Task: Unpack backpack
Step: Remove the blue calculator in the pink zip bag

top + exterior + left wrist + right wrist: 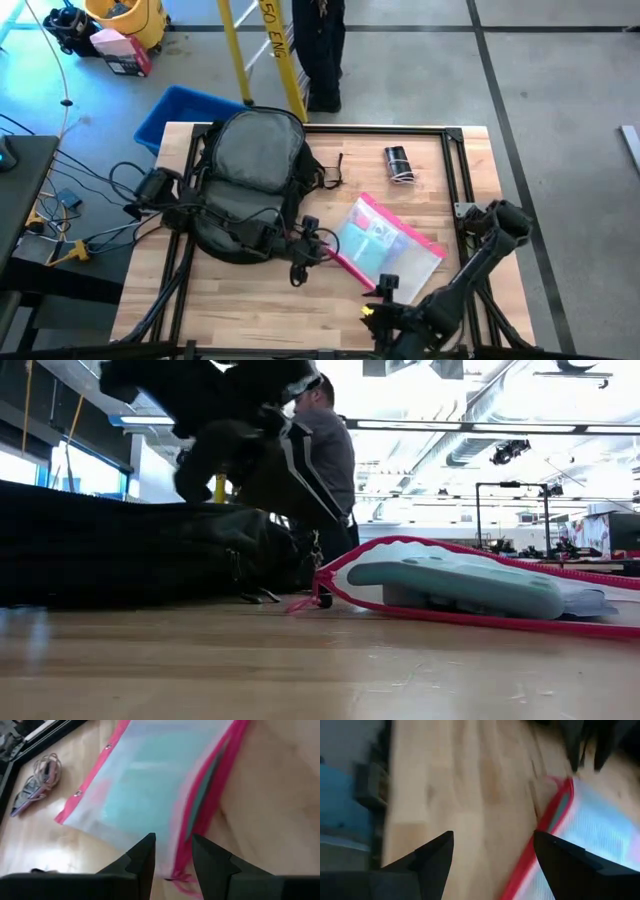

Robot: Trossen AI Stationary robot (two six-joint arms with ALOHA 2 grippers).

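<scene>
1 backpack: centre-left of the worktop, grey back panel up, long axis toward frame top.
Left gripper: parted over pink-edged pouch.
Right gripper: part open, empty.

the backpack is soft black and grey cloth. the pouch is shiny see-through plastic. the desk is smooth wood.

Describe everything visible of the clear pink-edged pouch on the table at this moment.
The pouch is flat, clear plastic with a pink zip border and small metal eyelets along one edge. It holds pale teal and light blue contents. It lies flat on the wooden table, set at a slant, just right of the backpack. The left gripper, open, hangs over its pink edge; the right gripper, open, is just beside it. Neither holds it.
</scene>
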